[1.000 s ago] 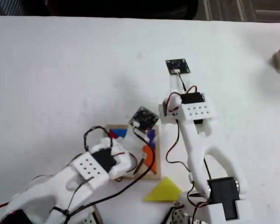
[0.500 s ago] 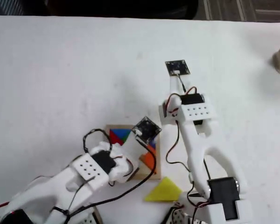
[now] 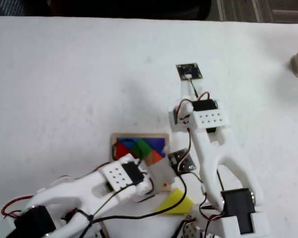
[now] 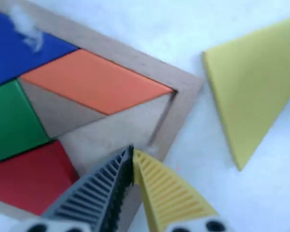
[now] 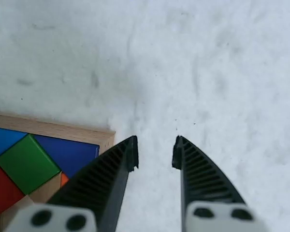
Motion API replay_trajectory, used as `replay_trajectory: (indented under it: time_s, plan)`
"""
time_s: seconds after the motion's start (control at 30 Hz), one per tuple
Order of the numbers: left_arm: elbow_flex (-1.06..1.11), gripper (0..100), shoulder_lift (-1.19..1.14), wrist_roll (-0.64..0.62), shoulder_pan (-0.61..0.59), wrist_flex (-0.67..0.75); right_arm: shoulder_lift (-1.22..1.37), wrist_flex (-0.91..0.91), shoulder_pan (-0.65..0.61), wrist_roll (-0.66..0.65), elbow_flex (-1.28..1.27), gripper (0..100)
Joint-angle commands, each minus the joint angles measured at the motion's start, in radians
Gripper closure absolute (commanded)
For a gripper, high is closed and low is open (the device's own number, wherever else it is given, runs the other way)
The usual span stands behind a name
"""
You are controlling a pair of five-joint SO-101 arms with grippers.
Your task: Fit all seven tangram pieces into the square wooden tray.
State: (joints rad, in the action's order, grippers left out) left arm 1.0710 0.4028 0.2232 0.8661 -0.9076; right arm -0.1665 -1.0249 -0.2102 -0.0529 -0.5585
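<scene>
The yellow triangle point(image 3: 175, 203) is the piece not yet in the wooden tray point(image 3: 139, 136). It lies flat on the counter point(image 3: 64, 74) just outside one tray corner. Its nearest tip is just beside that corner, with a thin strip of counter between, and its edge on that side slants away from the rim rather than running along it. The left end effector point(image 4: 132, 157) is by far the nearer one. It hangs over the bare wood of the tray's empty recess, just inside that same corner and next to the orange parallelogram point(image 4: 94, 82). Its two fingers are pressed together at the tips with nothing between them. From there the triangle lies outward across the rim, so it would likely have to open before taking the piece. The right end effector point(image 5: 154, 152) sits over bare counter just off another tray corner, fingers parted a little and empty.
</scene>
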Motion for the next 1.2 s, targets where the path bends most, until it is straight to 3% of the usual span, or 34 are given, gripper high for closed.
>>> replay_trajectory:
  time_s: [0.0,0.13,0.3,0.47,0.57,0.67,0.8,0.87,0.97,1.17]
  plan:
    - [-0.029,87,0.12,0.051,0.018,-0.084,-0.045,0.016,0.007,-0.005,0.006,87.9]
    - [0.068,73,0.245,0.127,0.016,-0.092,-0.045,0.016,0.007,-0.005,0.006,87.9]
    - [0.098,75,0.234,0.181,-0.022,-0.041,-0.045,0.016,0.008,-0.005,0.006,87.9]
    - [-0.017,76,0.036,0.173,-0.111,-0.014,-0.045,0.016,0.013,-0.005,0.006,87.9]
    - [-0.123,77,-0.137,0.032,-0.11,-0.012,-0.045,0.016,0.015,-0.005,0.006,87.9]
    - [-0.226,84,-0.277,-0.12,-0.111,-0.02,-0.045,0.016,0.015,-0.005,0.006,87.9]
    - [-0.31,91,-0.349,-0.158,-0.116,-0.048,-0.047,0.016,0.016,-0.005,0.006,87.9]
    - [-0.327,90,-0.349,-0.235,-0.122,-0.04,-0.048,0.016,0.016,-0.005,0.006,87.9]
    - [-0.356,90,-0.349,-0.359,-0.183,0.012,-0.05,0.016,0.016,-0.005,0.006,87.9]
    - [-0.425,89,-0.357,-0.488,-0.394,0.141,-0.05,0.016,0.016,-0.005,0.006,87.9]
